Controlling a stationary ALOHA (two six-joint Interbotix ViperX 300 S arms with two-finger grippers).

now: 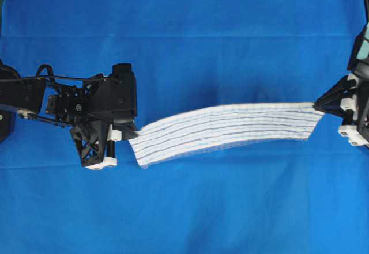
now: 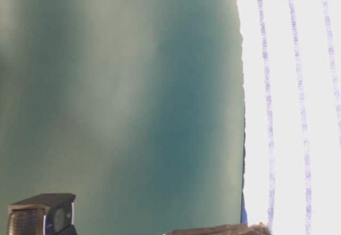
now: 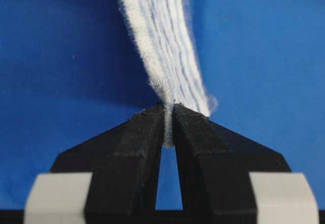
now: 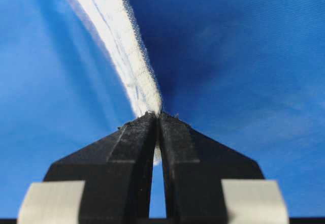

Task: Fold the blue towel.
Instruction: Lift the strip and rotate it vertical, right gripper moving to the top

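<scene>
— Blue cloth (image 1: pixel 184 35) covered the whole surface, plain and bright. Where was the blue towel?

— The blue towel (image 1: pixel 230 126), white with thin dark blue and pale teal stripes, hung stretched between the two arms, sagging a little toward its left end. Its shadow lay on the cloth behind it, so it seemed lifted off the surface.

— And the left gripper?

— The left gripper (image 1: pixel 131 133) was pinched tight on the towel's left end. In the left wrist view its black fingers (image 3: pixel 137 137) met on a thin fold of fabric, and the towel ran straight away from the tips.

— The right one?

— The right gripper (image 1: pixel 316 105) clamped the towel's opposite end near the right edge of the overhead view. In the right wrist view its fingers (image 4: pixel 177 142) were pressed together on the towel's edge, which stretched away up and to the left.

— Anything from table level?

— Mostly a blurred teal background, with the towel filling the right side as a bright white sheet with vertical stripes. A dark object (image 2: pixel 42 213) sat in the lower left corner; I could not tell what it was.
</scene>
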